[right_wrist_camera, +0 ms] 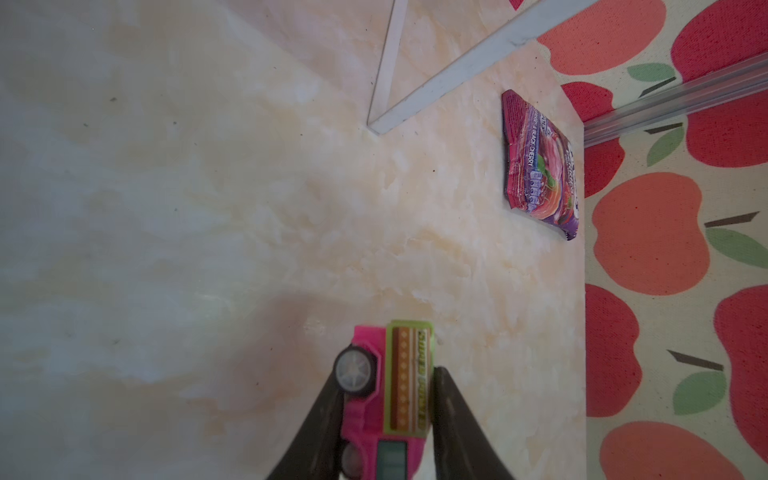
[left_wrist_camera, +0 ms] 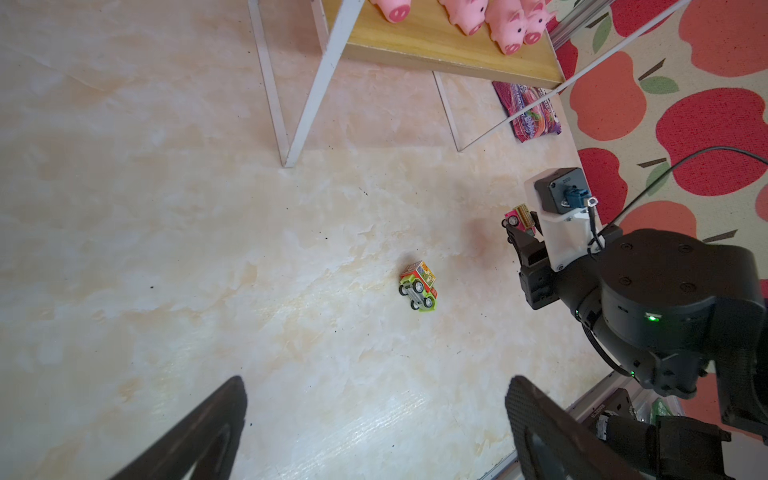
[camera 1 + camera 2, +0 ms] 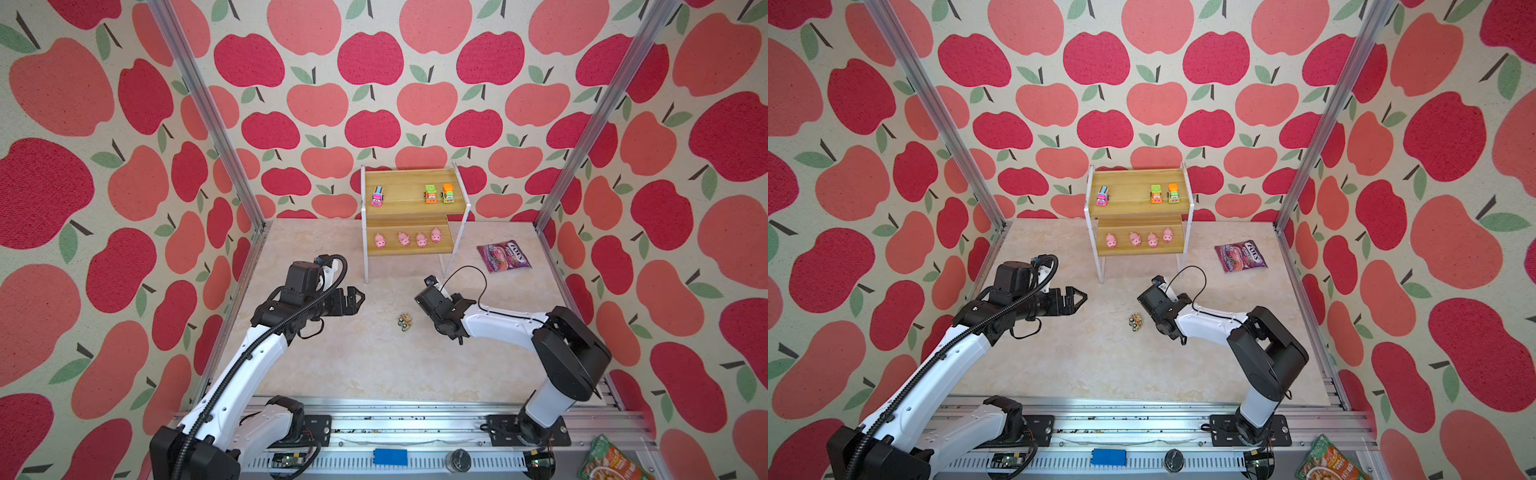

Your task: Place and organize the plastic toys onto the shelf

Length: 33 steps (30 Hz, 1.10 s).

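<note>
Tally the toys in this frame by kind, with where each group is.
Pigs: 4, on the shelf, lower tier.
Cars: 5; 3 on the top tier, 1 tipped car on the table, 1 held car in the right gripper.
Total: 9 toys.

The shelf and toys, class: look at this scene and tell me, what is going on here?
Two robot arms are sorting toys onto the shelf. Three cars stand on its upper board, four pigs on the lower. The right gripper is shut on a pink car. The left gripper hangs open and empty. A green car lies tipped over on the table between them.
</note>
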### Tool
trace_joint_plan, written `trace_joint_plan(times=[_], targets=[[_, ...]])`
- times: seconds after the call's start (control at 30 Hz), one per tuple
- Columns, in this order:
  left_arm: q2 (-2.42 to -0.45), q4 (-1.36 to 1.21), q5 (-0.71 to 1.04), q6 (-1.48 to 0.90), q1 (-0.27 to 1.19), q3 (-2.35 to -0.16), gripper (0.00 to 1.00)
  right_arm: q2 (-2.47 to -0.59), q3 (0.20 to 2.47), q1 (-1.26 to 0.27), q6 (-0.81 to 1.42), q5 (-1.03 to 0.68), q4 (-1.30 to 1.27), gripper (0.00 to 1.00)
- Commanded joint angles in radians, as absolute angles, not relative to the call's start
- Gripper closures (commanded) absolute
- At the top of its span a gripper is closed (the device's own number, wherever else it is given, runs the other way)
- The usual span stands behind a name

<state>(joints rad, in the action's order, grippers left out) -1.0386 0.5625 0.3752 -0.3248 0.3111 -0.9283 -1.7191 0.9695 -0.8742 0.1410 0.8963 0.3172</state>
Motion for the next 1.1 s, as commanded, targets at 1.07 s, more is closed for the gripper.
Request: trace_joint_plan(times=[1.07], targets=[[-0.975,0.532,0.42,-0.329,0.315,-0.892,0.0,-2.071,1.207,-1.008,0.132,1.062,0.574,0.5]])
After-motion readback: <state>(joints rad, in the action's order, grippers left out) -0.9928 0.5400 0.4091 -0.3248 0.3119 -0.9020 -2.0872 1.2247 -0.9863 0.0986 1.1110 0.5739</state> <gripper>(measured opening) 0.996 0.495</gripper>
